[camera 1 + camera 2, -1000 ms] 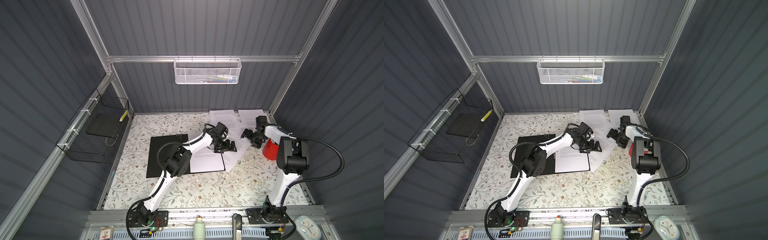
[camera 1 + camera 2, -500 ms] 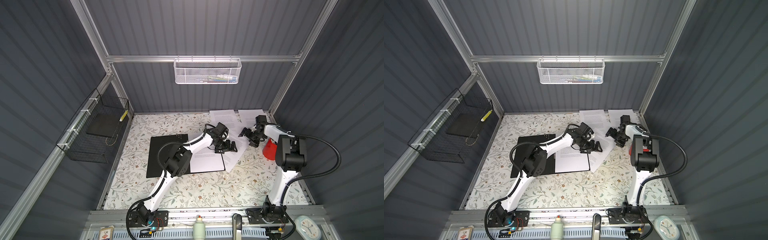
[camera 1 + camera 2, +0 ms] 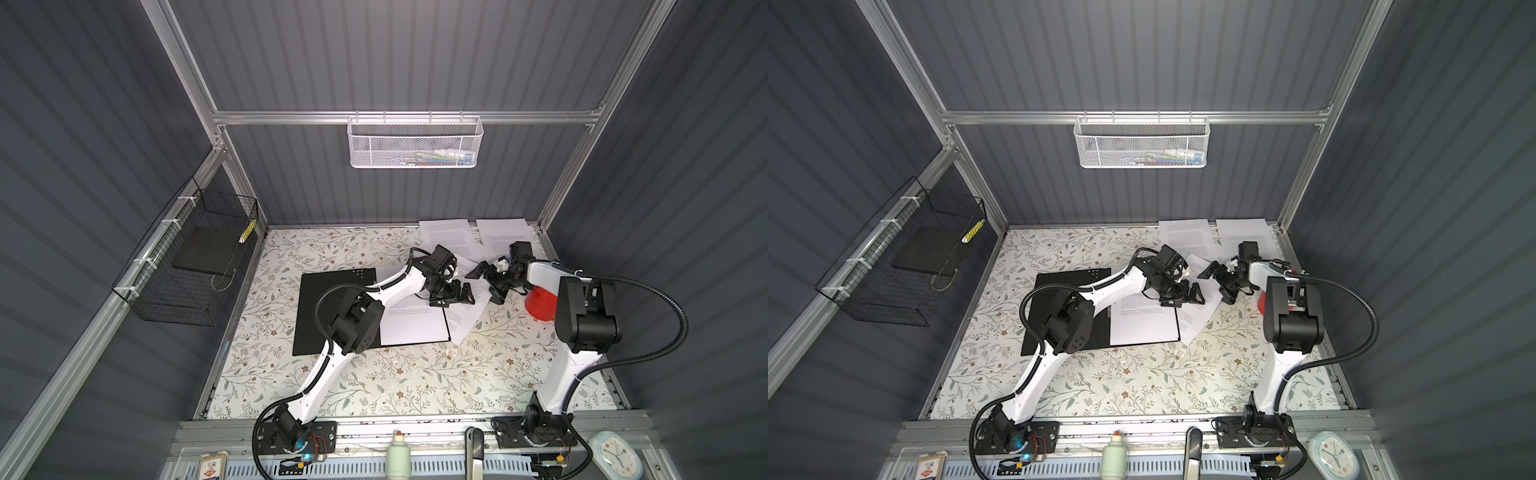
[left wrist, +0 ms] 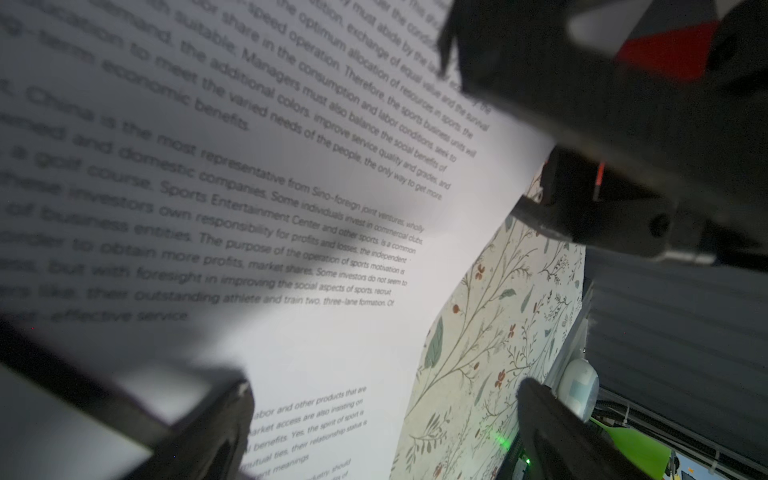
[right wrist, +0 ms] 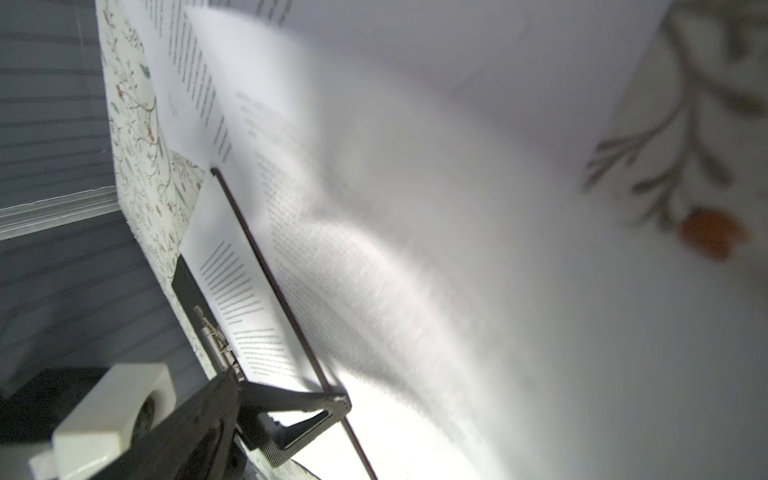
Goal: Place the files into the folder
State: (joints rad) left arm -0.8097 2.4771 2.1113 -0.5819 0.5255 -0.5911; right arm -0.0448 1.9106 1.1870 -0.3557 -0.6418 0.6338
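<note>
We have one sheet (image 3: 415, 328) in the open folder (image 3: 332, 307), beside our left gripper (image 3: 452, 296). A second sheet (image 3: 467, 322) lies askew under it and our right gripper (image 3: 485, 284), both gaping, empty. Two more sheets (image 3: 446, 237) wait beyond.

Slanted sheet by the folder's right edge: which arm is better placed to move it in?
Probably the right gripper: open jaws at the slanted sheet's outer edge; the left gripper hangs over the folder's edge.

Both top views look steeply down from high over my bases, sharing the whole table (image 3: 374, 382); my left wrist camera skims the files (image 4: 291, 166), facing rightward; my right wrist camera, equally close, looks back toward the folder (image 5: 187, 291).
</note>
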